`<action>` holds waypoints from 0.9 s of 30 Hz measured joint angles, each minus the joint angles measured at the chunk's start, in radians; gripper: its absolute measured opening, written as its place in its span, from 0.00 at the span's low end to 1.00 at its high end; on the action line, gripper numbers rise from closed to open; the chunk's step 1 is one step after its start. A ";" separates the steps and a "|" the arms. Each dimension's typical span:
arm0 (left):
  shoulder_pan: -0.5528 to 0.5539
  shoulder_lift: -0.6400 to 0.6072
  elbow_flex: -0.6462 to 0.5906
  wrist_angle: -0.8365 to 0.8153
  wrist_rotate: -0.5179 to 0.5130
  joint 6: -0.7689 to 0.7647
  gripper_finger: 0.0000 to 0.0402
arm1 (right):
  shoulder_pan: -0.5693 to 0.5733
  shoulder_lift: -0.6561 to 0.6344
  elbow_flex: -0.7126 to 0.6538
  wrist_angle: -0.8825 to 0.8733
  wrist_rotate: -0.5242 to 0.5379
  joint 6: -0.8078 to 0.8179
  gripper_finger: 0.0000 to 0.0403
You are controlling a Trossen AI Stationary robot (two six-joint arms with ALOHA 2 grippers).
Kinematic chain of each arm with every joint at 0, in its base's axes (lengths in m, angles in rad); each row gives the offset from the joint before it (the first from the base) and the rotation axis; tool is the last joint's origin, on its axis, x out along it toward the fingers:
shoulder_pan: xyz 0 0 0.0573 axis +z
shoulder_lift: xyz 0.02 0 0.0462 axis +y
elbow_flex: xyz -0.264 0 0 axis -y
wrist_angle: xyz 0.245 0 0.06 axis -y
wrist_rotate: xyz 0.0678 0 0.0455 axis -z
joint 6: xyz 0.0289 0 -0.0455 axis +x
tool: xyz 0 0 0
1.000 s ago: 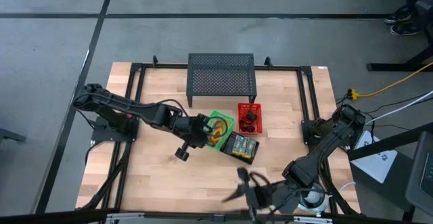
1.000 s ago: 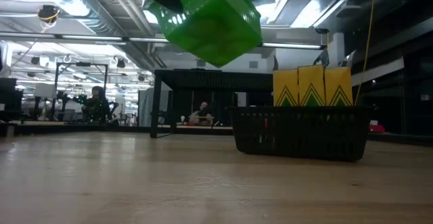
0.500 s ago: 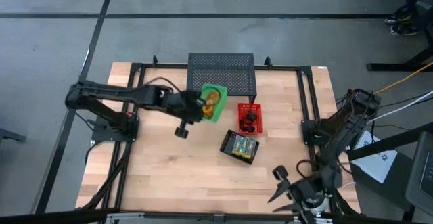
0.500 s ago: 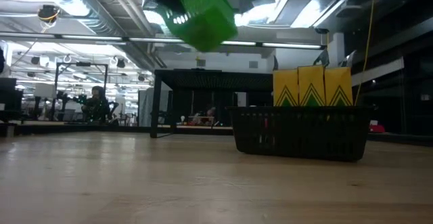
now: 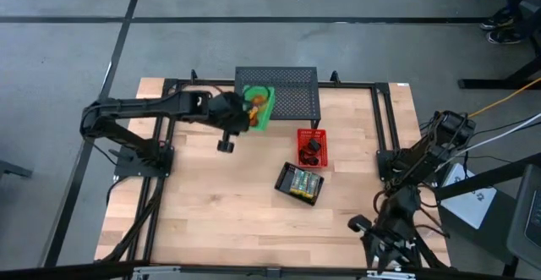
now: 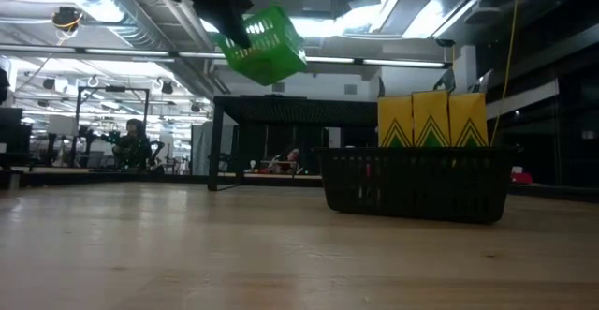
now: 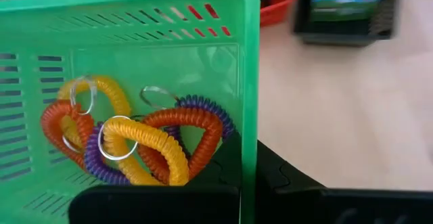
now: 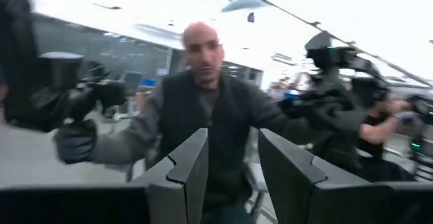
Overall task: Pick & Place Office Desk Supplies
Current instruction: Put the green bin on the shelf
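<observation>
A green basket (image 5: 259, 107) holding purple, orange and yellow coil loops (image 7: 139, 139) hangs in the air over the front left part of the black mesh stand (image 5: 283, 94). My left gripper (image 5: 243, 111) is shut on the basket. In the low view the basket (image 6: 263, 46) shows high up and tilted. A red basket (image 5: 310, 147) with black clips and a black basket (image 5: 299, 183) of printed packets stand on the table. My right gripper (image 8: 232, 173) is at the table's near right corner (image 5: 378, 239), open, with nothing between its fingers. My left gripper pinches the green basket's side wall at its rim (image 7: 249, 149), one finger inside the basket and one outside. It comes from the table's left, slanting down. The basket is lifted clear of the table and the stand and is tilted.
In the low view the black basket (image 6: 416, 184) stands on the wooden table with yellow-green packets (image 6: 430, 120) sticking up from it. A black frame (image 5: 385, 128) runs around the table top. A person (image 8: 203, 109) stands beyond the right gripper, off the table.
My left gripper has carried the green basket up and toward the far edge, from beside the black basket to over the mesh stand's front left. My right gripper has drawn back toward the table's near right corner and tipped upward.
</observation>
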 joint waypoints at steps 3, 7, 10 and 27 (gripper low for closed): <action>0.057 -0.001 0.001 0.010 -0.006 0.025 0.00 | 0.000 0.015 0.000 -0.028 -0.049 -0.004 0.33; 0.127 -0.001 0.001 0.009 -0.005 0.063 0.01 | 0.000 0.040 -0.007 -0.039 0.076 0.062 0.33; 0.174 -0.001 0.001 0.014 0.027 0.078 0.01 | -0.001 0.042 -0.037 -0.007 0.134 0.108 0.33; 0.240 0.005 0.001 0.038 0.105 0.100 0.00 | 0.062 -0.312 -0.395 0.136 0.130 -0.074 0.33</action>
